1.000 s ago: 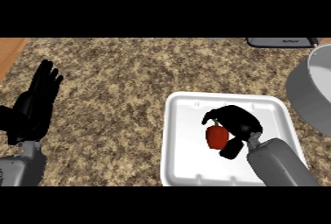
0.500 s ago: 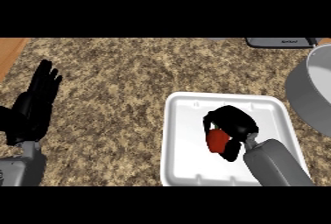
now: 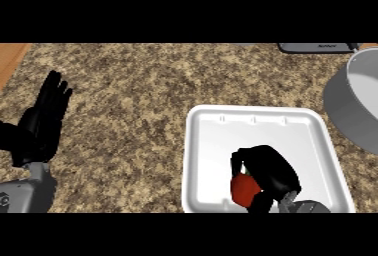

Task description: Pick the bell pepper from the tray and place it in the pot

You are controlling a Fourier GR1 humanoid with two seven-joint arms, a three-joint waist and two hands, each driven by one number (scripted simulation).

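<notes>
A white tray (image 3: pixel 258 122) lies on the speckled counter at the lower right of the head view. Over its near part my right hand (image 3: pixel 269 172) is curled round a red bell pepper (image 3: pixel 243 189), of which only the left side shows past the black fingers. The grey pot (image 3: pixel 353 102) stands at the right edge, beyond the tray, cut off by the frame. My left hand (image 3: pixel 44 122) rests open at the left, fingers up, far from the tray.
A dark grey flat object (image 3: pixel 317 47) sits at the counter's far edge, top right. A strip of wooden surface (image 3: pixel 11 55) shows at the top left corner. Speckled counter stretches between my left hand and the tray.
My right hand with the pepper has drawn back toward the view's lower edge, over the tray's near part. The left hand has stayed put.
</notes>
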